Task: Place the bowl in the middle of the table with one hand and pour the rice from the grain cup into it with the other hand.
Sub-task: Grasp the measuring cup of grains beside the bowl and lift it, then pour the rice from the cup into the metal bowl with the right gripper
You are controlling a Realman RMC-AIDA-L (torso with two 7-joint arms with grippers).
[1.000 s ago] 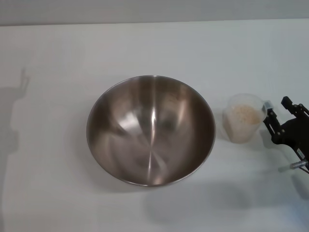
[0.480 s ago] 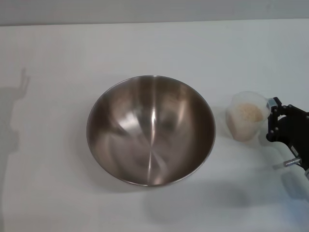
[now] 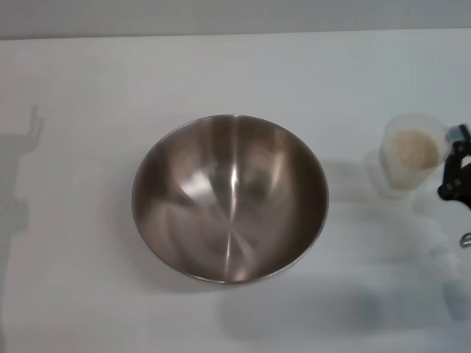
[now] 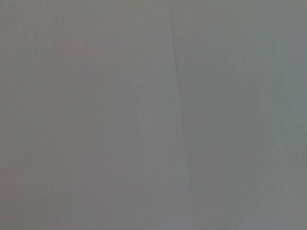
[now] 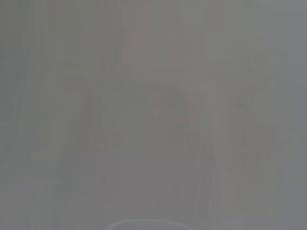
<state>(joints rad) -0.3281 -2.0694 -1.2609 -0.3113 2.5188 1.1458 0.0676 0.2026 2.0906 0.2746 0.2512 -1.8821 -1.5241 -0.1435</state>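
Observation:
The steel bowl (image 3: 229,197) sits upright and empty in the middle of the white table (image 3: 88,294). The clear grain cup (image 3: 411,160) is at the far right, upright, with rice (image 3: 414,149) in it. It is held off the table, and its shadow lies below it. My right gripper (image 3: 452,165) is at the right edge of the head view, shut on the cup's side handle, to the right of the bowl. My left gripper is out of view. Both wrist views show only a plain pale surface.
A shadow of the left arm (image 3: 26,158) falls on the table at the far left. The table's far edge (image 3: 235,35) runs along the top of the head view.
The right gripper closed on the cup's handle, then lifted the cup and carried it to the right, away from the bowl. The bowl has not moved.

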